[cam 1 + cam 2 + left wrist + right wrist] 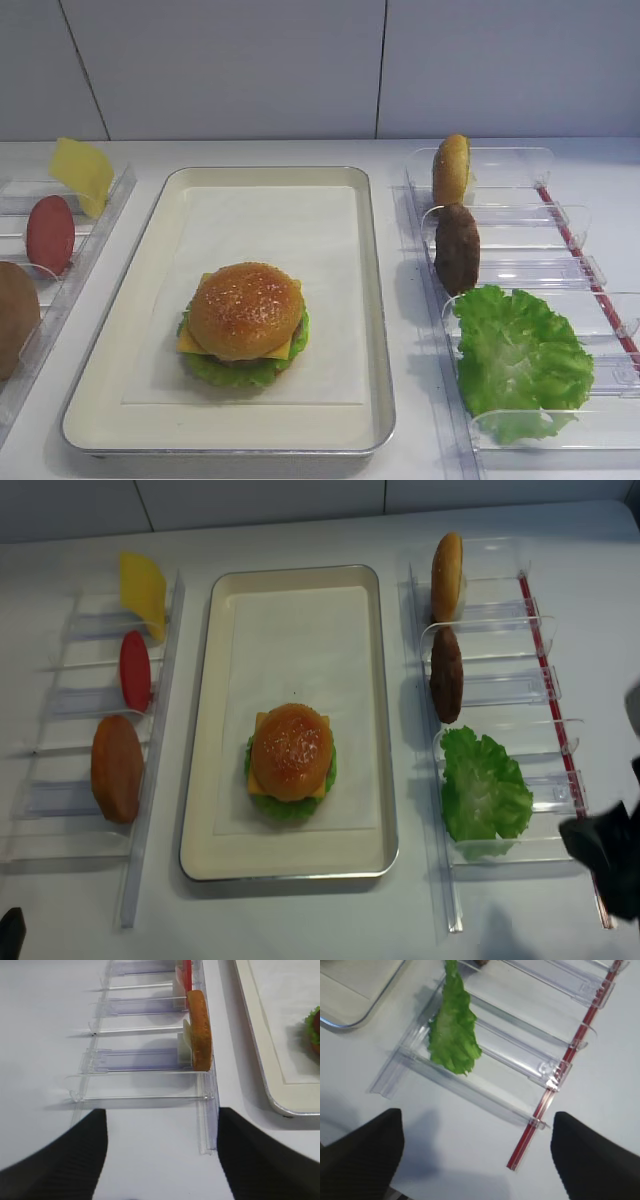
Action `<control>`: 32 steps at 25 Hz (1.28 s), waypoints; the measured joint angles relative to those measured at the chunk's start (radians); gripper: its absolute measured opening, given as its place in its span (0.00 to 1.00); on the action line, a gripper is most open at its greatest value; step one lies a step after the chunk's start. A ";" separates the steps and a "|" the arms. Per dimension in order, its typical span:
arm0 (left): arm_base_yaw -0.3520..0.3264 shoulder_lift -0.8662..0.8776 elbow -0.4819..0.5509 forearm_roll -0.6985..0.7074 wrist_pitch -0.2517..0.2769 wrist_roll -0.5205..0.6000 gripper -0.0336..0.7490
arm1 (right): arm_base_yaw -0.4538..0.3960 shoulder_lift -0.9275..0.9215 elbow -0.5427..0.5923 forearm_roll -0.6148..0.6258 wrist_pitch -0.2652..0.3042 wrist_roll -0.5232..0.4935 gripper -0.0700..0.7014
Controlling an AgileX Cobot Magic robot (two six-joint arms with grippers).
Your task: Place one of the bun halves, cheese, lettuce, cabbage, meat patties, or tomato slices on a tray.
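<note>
The tray [377, 300] lies mid-table with a stacked burger on its paper liner. A sesame bun top [245, 308] caps it, over cheese [190, 343] and lettuce [235, 372] that poke out at the sides. My right gripper [476, 1127] hangs open and empty over bare table just in front of the right rack's near end, by the loose lettuce leaf [454, 1025]. Less open but just as empty, my left gripper [161, 1125] sits over bare table in front of the left rack, near a plain bun half [199, 1030].
The right clear rack [575, 245] holds a bun half [451, 168], a meat patty [457, 247] and a lettuce leaf [520, 350]. The left rack [95, 235] holds a cheese slice [82, 172], a tomato slice [50, 233] and a bun half [15, 315].
</note>
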 joint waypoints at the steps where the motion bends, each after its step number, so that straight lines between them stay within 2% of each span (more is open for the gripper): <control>1: 0.000 0.000 0.000 0.000 0.000 0.000 0.65 | 0.000 -0.030 0.025 -0.017 0.002 0.012 0.90; 5: 0.000 0.000 0.000 0.000 0.000 0.000 0.65 | 0.000 -0.143 0.100 -0.043 0.010 0.038 0.90; 14: 0.000 0.000 0.000 0.000 0.000 0.000 0.65 | 0.000 -0.435 0.194 -0.050 -0.003 0.049 0.90; 21: 0.000 0.000 0.000 0.000 0.000 0.000 0.65 | 0.000 -0.675 0.237 -0.081 -0.004 0.058 0.79; 25: 0.000 -0.001 0.000 0.000 0.000 -0.002 0.65 | 0.000 -0.712 0.238 -0.091 -0.004 0.056 0.74; 32: 0.000 -0.001 0.000 0.000 0.000 -0.002 0.65 | 0.000 -0.712 0.243 -0.091 -0.004 0.052 0.73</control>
